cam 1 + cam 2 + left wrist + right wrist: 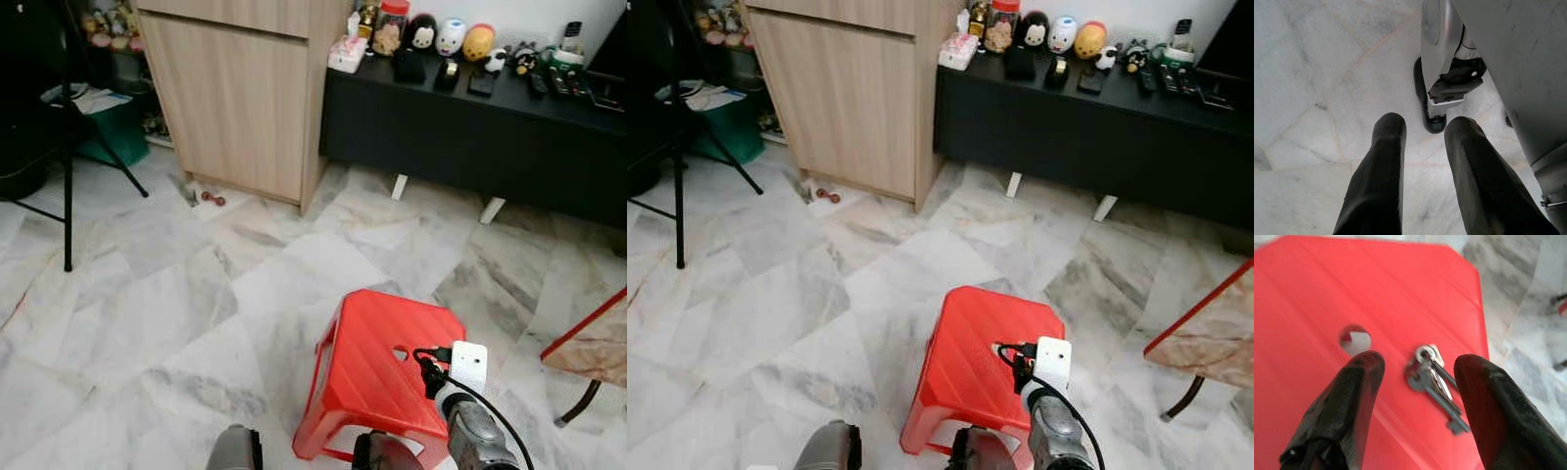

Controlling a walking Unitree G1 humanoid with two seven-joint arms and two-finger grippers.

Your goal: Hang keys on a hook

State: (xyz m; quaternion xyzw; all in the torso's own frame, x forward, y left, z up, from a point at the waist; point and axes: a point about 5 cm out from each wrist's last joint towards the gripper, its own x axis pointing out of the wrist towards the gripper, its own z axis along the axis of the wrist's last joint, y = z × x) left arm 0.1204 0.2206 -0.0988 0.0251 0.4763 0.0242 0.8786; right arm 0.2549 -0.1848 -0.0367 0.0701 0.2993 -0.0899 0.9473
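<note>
We take the red stool (377, 367) as our landmark, standing on the pale marble floor (147, 294) right in front of us. The keys (1432, 382) lie flat on the stool's seat, just beside its round finger hole (1355, 339), a small bunch on a ring with the blades fanned toward the seat's edge. Our right gripper (1422, 406) hangs over the stool with its two black fingers spread wide, one on each side of the keys and holding nothing; we judge that it is set this way so that a straight descent and a squeeze would catch the bunch by the ring. The fingers (1347, 406) look clear of the seat, though how close we cannot tell. Our left gripper (1422, 161) hangs idle beside the stool, aimed at bare floor next to our own foot (1442, 73), fingers parted with nothing between them.

Beyond the stool stands a light wooden cabinet (240, 88), and next to it a low black sideboard (470, 127) crowded with round toy figures (451, 37) and remotes. Well off from the stool, on the cabinet's far side, a black folding chair rests on the tiles. No hook is in sight, so we reckon finding one comes after the pick-up
</note>
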